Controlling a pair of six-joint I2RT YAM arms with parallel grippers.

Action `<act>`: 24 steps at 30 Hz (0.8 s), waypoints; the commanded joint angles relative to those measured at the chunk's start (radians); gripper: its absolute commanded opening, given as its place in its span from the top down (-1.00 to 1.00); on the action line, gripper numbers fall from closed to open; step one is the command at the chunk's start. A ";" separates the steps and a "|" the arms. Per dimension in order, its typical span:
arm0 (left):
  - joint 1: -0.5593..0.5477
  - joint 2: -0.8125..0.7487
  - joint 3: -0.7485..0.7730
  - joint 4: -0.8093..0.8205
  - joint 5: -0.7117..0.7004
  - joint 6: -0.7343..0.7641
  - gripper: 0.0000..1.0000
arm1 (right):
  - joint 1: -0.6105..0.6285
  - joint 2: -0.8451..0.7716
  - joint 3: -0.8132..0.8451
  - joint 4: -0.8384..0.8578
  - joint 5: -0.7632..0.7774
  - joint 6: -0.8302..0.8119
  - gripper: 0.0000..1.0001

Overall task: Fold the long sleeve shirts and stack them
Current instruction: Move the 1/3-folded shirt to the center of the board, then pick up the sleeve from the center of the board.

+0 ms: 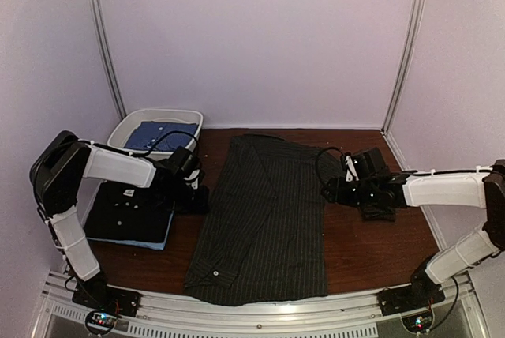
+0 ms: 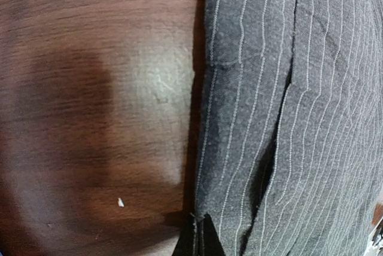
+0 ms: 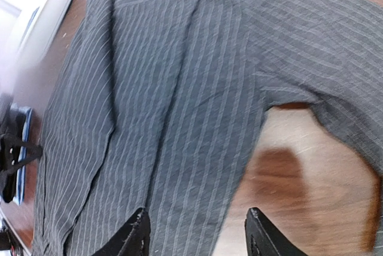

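Note:
A dark charcoal pinstriped shirt lies spread flat along the middle of the table, collar end away from me. My left gripper is at the shirt's left edge; in the left wrist view its jaws are shut on the edge of the pinstriped cloth. My right gripper is at the shirt's right edge; in the right wrist view it is open, one finger over the cloth, the other over bare wood. A folded black shirt with white buttons lies on a light blue one at the left.
A white oval tub at the back left holds a blue shirt; it also shows in the right wrist view. Brown tabletop shows to the right of the shirt. Pale walls enclose the table on three sides.

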 commanded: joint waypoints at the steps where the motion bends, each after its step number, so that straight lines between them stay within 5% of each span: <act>1: 0.006 -0.016 0.000 -0.038 -0.036 0.021 1.00 | -0.088 -0.058 -0.038 0.011 0.028 -0.008 -0.17; 11: -0.034 -0.093 0.186 -0.155 -0.147 0.121 0.59 | -0.339 -0.240 -0.194 -0.007 0.066 0.027 -0.54; 24: -0.157 0.102 0.402 -0.144 -0.109 0.153 0.54 | -0.580 -0.177 -0.317 0.146 -0.054 0.054 -0.53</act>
